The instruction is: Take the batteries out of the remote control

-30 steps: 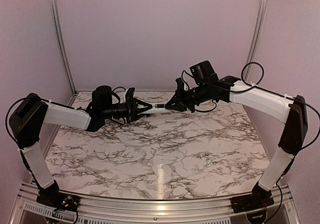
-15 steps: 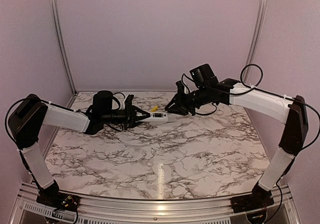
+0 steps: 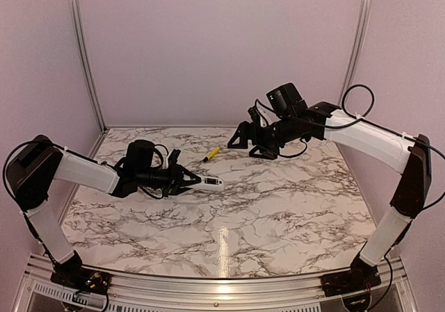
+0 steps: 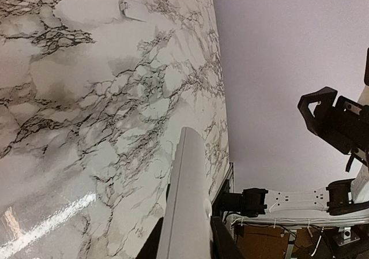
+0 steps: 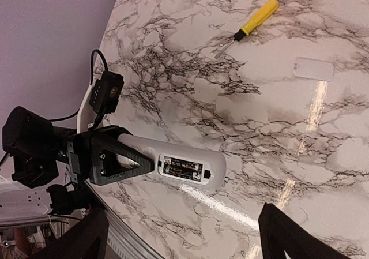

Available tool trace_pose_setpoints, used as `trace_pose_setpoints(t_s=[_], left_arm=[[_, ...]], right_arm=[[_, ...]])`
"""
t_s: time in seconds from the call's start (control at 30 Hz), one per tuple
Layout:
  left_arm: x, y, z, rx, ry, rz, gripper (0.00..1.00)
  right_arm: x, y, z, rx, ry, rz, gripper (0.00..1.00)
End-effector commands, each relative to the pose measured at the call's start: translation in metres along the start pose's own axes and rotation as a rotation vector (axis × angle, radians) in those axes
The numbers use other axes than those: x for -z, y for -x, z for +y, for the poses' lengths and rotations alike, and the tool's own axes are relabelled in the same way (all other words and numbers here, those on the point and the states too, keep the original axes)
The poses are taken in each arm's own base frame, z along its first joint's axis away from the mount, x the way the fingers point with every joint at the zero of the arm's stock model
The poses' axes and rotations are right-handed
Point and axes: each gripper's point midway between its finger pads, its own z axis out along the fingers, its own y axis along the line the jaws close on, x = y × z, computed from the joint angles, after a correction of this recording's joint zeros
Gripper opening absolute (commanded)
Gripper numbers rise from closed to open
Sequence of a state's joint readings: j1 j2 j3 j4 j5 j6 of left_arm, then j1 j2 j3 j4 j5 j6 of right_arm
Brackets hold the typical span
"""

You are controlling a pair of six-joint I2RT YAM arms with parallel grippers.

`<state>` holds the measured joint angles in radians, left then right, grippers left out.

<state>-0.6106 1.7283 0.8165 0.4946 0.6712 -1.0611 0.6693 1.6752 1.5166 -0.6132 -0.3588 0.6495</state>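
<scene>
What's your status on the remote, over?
Left gripper shut on remote. Right gripper open, clear of it. Batteries not yet out. Screwdriver, cover lying aside.

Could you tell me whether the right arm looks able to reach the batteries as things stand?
Probably yes: the remote is open, batteries showing, nothing between them and the open right gripper.

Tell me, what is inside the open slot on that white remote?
The remote control has its slot uncovered, and dark batteries are seated inside. Only their upper sides show. Their undersides and whatever lies beneath them are covered, but two batteries can be made out.
</scene>
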Motion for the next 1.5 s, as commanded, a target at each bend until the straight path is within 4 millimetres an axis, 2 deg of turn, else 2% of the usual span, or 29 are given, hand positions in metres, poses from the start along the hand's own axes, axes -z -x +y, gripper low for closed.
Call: trace_pose_setpoints(t_s=[0.0, 0.07, 0.23, 0.43, 0.9, 1.1, 1.47], left_arm=[[0.009, -0.013, 0.006, -0.004, 0.014, -0.012, 0.0], [0.012, -0.019, 0.013, 0.009, 0.021, -0.017, 0.0], [0.017, -0.038, 0.037, 0.031, 0.071, -0.009, 0.0], [0.018, -0.055, 0.052, 0.044, 0.089, 0.007, 0.0], [0.008, -0.069, 0.089, 0.048, 0.185, 0.077, 0.0], [0.007, -0.071, 0.098, 0.038, 0.225, 0.095, 0.01], [0.012, -0.073, 0.112, 0.0, 0.318, 0.11, 0.22]], right_arm=[[0.02, 0.009, 0.002, 0.069, -0.053, -0.041, 0.94], [0.021, 0.011, 0.001, 0.079, -0.061, -0.049, 0.98], [0.023, 0.015, 0.001, 0.097, -0.072, -0.063, 0.98], [0.02, 0.012, 0.002, 0.101, -0.056, -0.046, 0.98], [0.026, 0.003, -0.006, 0.104, -0.077, -0.051, 0.98], [0.024, 0.004, -0.007, 0.105, -0.08, -0.054, 0.98], [0.019, 0.005, -0.009, 0.122, -0.089, -0.043, 0.98]])
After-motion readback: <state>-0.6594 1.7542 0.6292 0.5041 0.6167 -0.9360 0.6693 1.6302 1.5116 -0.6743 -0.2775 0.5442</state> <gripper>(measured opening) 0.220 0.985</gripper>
